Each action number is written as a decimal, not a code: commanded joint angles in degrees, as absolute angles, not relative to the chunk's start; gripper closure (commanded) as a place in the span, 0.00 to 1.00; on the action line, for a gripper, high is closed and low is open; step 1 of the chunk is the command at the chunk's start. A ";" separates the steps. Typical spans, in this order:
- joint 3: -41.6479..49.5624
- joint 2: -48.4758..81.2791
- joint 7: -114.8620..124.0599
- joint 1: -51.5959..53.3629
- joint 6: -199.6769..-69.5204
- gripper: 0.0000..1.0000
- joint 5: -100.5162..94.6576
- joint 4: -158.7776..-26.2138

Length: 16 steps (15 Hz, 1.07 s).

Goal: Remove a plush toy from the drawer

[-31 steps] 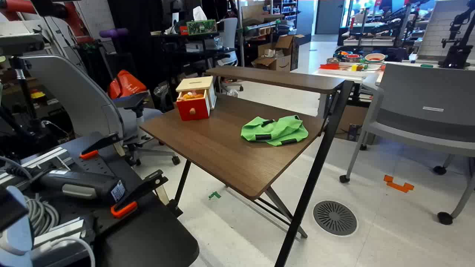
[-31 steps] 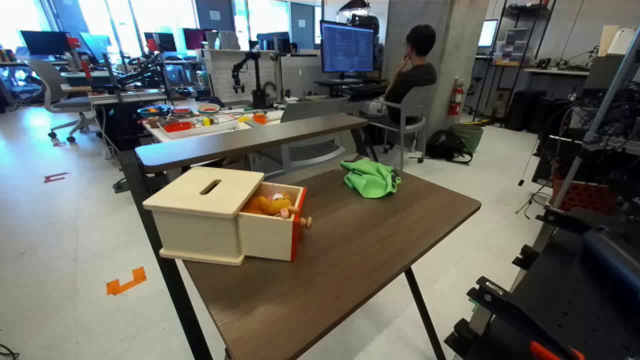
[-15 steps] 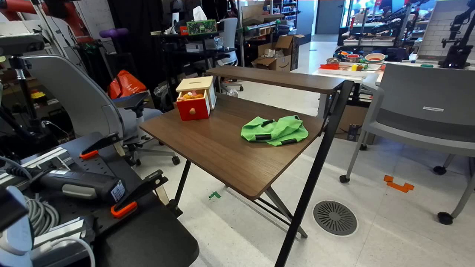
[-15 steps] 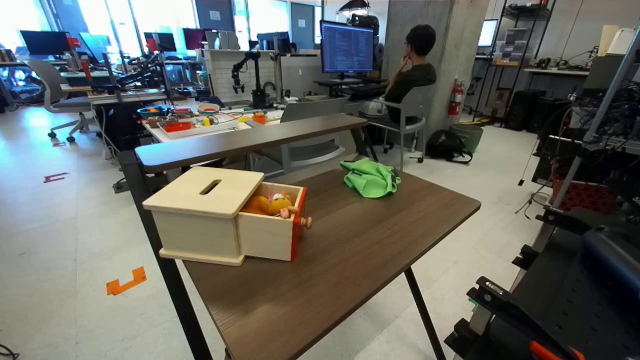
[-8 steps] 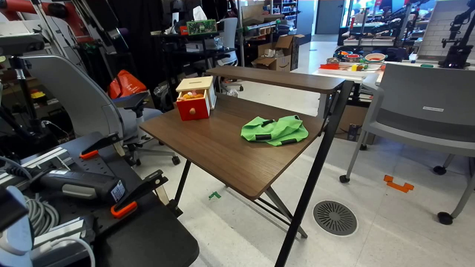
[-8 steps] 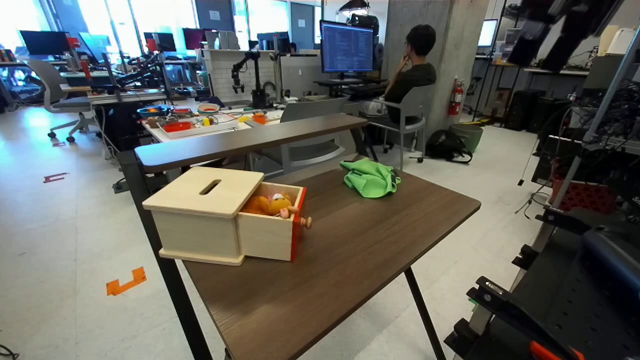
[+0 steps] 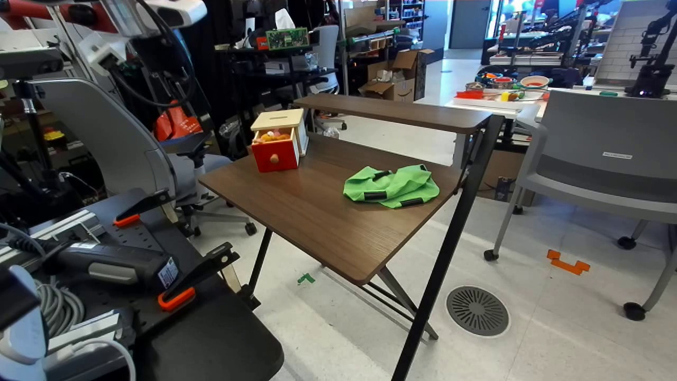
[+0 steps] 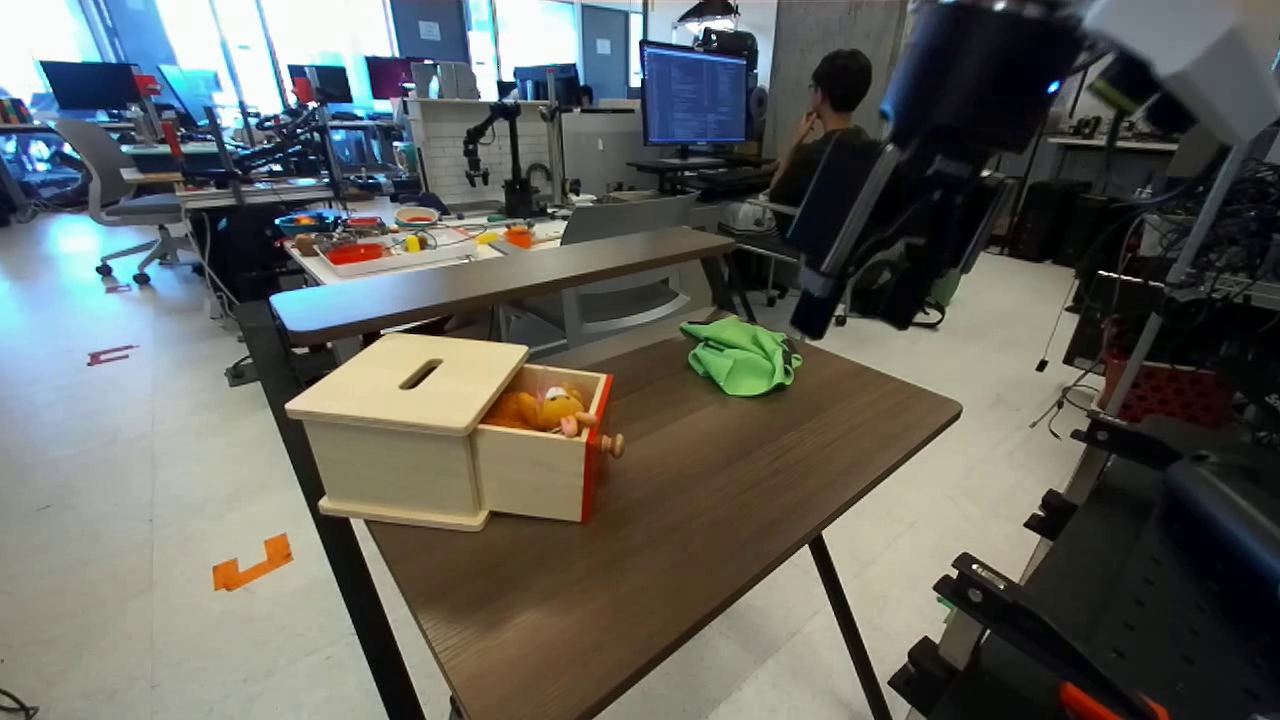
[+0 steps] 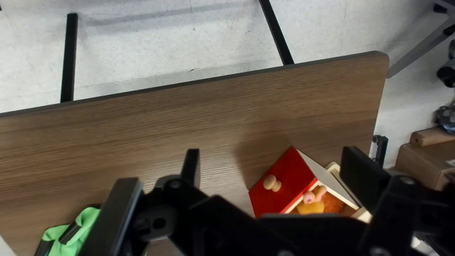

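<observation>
The drawer stands pulled out of its pale wooden box, on the brown table. Its red front with a round knob shows in an exterior view and in the wrist view. An orange-yellow plush toy with pink parts lies inside the drawer; it also shows in an exterior view and partly in the wrist view, where the gripper hides the rest. My gripper is open and empty, high and apart from the drawer. Its fingers stand wide apart in the wrist view.
A crumpled green cloth lies on the table. A raised shelf runs along one table edge, close to the box. A black bench with orange-tipped clamps and a grey chair stand near the table.
The arm has come into both exterior views. The gripper has moved down and inward from the upper corner toward the table. The drawer, toy and cloth have not moved.
</observation>
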State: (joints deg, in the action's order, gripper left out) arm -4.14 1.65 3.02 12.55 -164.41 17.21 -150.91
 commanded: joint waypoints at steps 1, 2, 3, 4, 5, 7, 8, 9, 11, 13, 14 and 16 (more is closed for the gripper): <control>-7.73 13.88 1.60 10.60 -166.49 0.00 19.59 -140.14; -8.70 16.40 2.13 10.00 -167.21 0.00 19.29 -137.59; -9.32 18.36 2.66 9.44 -167.71 0.00 18.77 -135.45; -9.48 19.40 3.33 9.12 -167.30 0.00 17.72 -133.97; -9.21 15.84 4.18 9.40 -166.39 0.00 16.42 -138.05; -9.50 18.74 4.21 9.00 -166.41 0.00 16.37 -134.94; -9.50 19.32 4.21 8.90 -166.42 0.00 16.35 -134.35; -9.49 19.48 4.21 8.87 -166.42 0.00 16.35 -134.15; -9.53 19.48 4.21 8.88 -166.42 0.00 16.36 -134.07; -9.70 20.26 4.75 8.81 -169.48 0.00 17.00 -134.02; -9.69 20.87 5.52 8.83 -171.29 0.00 17.36 -133.58; -7.77 22.41 8.97 10.47 -178.53 0.00 16.35 -133.06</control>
State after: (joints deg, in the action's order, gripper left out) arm -8.47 19.90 4.84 9.96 -170.01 17.57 -134.04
